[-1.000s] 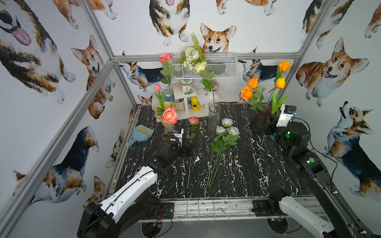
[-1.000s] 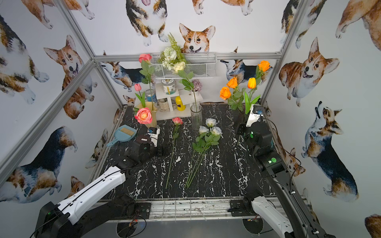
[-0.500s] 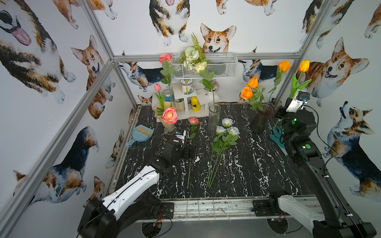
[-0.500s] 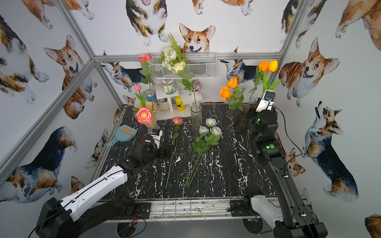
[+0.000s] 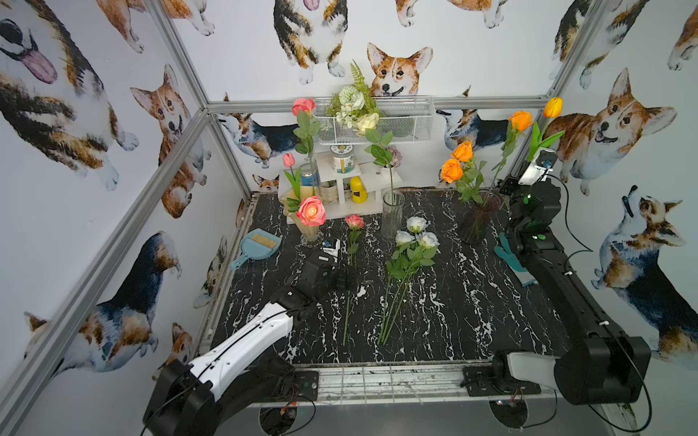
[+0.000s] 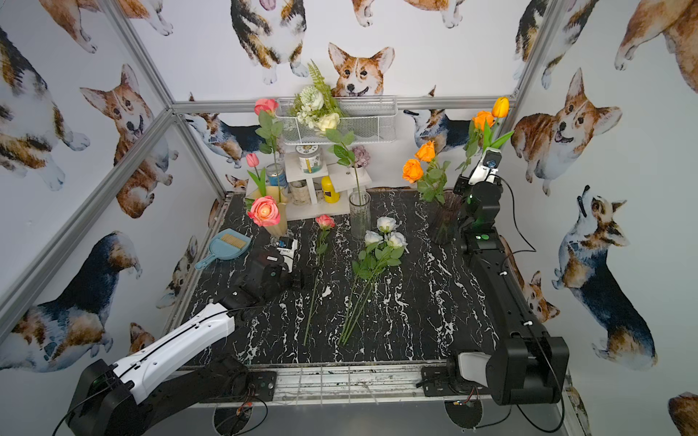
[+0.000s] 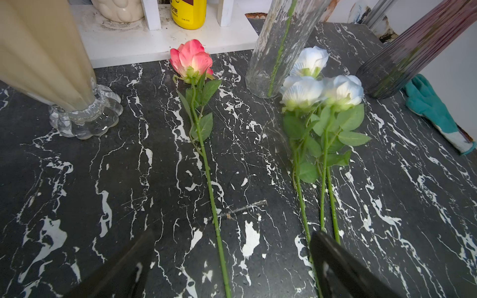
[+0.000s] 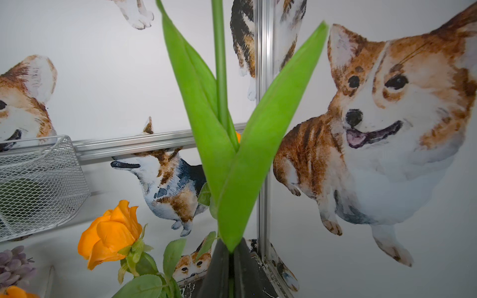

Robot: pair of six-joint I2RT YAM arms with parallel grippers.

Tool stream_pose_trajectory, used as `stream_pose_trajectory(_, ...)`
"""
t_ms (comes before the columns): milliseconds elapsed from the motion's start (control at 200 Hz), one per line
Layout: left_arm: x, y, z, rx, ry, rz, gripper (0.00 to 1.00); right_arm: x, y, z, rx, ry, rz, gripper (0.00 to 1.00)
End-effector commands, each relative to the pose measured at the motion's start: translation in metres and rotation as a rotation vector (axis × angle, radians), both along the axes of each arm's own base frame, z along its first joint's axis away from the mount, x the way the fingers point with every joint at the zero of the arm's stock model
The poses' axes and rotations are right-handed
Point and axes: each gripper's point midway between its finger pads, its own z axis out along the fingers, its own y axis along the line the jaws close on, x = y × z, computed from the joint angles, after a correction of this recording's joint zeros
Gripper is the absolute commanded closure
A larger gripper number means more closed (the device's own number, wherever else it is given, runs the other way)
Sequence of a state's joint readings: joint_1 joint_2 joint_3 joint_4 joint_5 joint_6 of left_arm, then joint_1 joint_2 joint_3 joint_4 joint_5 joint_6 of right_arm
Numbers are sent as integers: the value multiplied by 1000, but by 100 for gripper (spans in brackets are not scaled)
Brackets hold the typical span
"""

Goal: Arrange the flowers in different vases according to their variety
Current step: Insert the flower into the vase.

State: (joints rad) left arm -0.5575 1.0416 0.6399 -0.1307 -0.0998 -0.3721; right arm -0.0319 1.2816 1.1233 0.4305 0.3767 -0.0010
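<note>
The right gripper (image 8: 230,255) is clenched on the lower stem of an orange tulip (image 5: 552,107). The tulip's two leaves and stalk rise straight up from between the fingers, and its head is carried high above the gripper, close to the corner post. The stem's lower end is hidden behind the arm. Below the gripper and toward its left, the dark purple vase (image 5: 477,222) is seen on the black marbled table (image 5: 472,302). Three orange roses (image 5: 452,170) stand in it, apart from the tulip. The left gripper (image 7: 233,233) is spread wide and nothing is held in it. It is hung low over the table with the stem of a pink rose (image 7: 193,58) lying flat between its fingers; whether the stem is touched cannot be told. The rose's head lies ahead of the gripper. Three white roses (image 7: 320,93) are laid flat just to the gripper's right, their stems running close past the right finger. Further ahead and to the left, the cream vase (image 7: 44,56) is found with pink flowers (image 5: 311,210) in it. Ahead and to the right, the clear glass vase (image 7: 278,46) is seen with a single cream rose (image 5: 366,122) in it.
</note>
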Motion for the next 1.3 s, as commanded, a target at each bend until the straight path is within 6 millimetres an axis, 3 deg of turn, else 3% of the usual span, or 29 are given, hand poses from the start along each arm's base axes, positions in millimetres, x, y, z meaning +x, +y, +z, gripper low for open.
stream_pose_trajectory(0,3,0,4,-2,-22,7,0,8,0,20,-4,-114,11,100)
stream_pose_trajectory(340,5,0,0,8,-16,9,0,46,-3,-18,-11,-66,18,100)
stream_pose_trajectory(716,7,-2,-4,9,-8,6,0,52,0,-55,-5,12,38,100)
stream_pose_trajectory(756,7,-2,-4,10,-6,7,0,52,1,-57,-4,20,44,86)
stream_pose_trajectory(826,7,-1,-3,9,-8,8,0,50,2,-59,1,27,48,49)
stream_pose_trajectory(906,6,-1,-4,10,-6,9,0,50,2,-60,5,39,51,33)
stream_pose_trajectory(1041,6,-1,-3,8,-6,11,0,47,3,-60,12,47,57,26)
stream_pose_trajectory(1296,5,0,-3,7,-3,11,0,39,3,-60,22,57,57,23)
